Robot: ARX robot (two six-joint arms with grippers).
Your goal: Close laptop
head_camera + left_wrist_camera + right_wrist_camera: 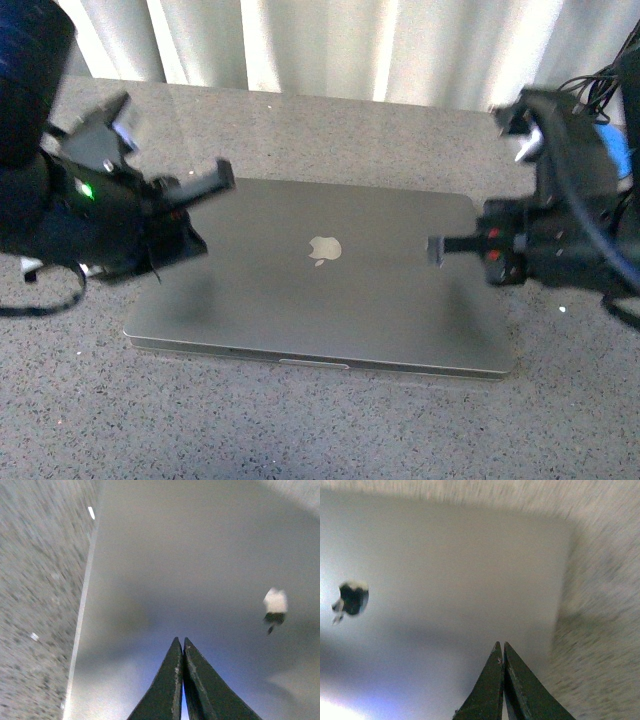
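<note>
The laptop [330, 290] lies flat on the speckled grey table with its lid down, the grey lid and pale apple logo [322, 249] facing up. My left gripper [222, 177] is shut and empty, above the lid's far left corner. My right gripper [435, 249] is shut and empty, above the lid's right part. In the left wrist view the shut fingers [181, 645] point over the grey lid [190, 565]. In the right wrist view the shut fingers [501, 647] hang over the lid [445, 580] near its edge. Keys, trackpad and screen are hidden.
Pale curtains [330, 40] hang behind the table's far edge. Black cables and a blue object [612, 140] sit at the right behind my right arm. A cable [40, 300] loops by my left arm.
</note>
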